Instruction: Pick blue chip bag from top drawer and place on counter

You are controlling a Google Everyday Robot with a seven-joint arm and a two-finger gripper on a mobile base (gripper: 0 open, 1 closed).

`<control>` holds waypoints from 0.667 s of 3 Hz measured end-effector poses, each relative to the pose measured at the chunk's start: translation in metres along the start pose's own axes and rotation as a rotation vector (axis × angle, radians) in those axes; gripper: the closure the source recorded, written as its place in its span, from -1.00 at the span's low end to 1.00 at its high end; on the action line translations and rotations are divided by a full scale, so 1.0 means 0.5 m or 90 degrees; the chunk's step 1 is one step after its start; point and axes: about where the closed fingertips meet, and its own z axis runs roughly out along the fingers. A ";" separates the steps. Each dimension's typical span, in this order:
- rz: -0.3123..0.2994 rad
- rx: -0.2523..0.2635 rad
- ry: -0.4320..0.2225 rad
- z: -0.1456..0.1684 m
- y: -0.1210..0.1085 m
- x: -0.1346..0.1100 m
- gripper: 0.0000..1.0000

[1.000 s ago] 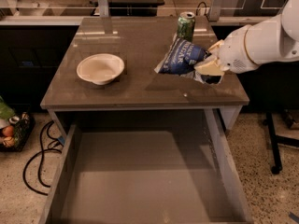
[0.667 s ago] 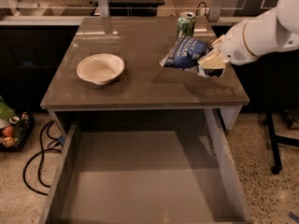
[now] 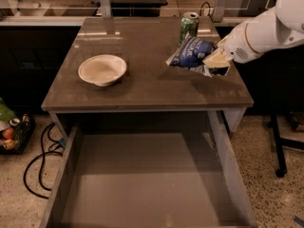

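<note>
The blue chip bag [image 3: 191,52] is a crumpled navy foil bag with white lettering. It is at the right side of the counter [image 3: 147,82], just in front of the green soda can [image 3: 189,26]. My gripper [image 3: 212,62] is opening at the bag's right end, and the bag is at or just above the counter surface; I cannot tell whether it touches. My white arm comes in from the upper right. The top drawer [image 3: 142,184] is pulled open below the counter's front edge, and its grey bottom is bare.
A white bowl [image 3: 102,70] stands on the left half of the counter. Black cables [image 3: 35,158] and a basket of items [image 3: 10,132] lie on the speckled floor at the left. A black chair base [image 3: 280,141] stands at the right.
My gripper has carried the blue chip bag slightly back over the counter, closer to the green can. The bowl and the drawer have not moved.
</note>
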 end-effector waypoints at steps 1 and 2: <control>-0.001 -0.002 0.000 0.003 0.002 -0.001 0.17; -0.001 -0.004 0.000 0.005 0.004 -0.003 -0.28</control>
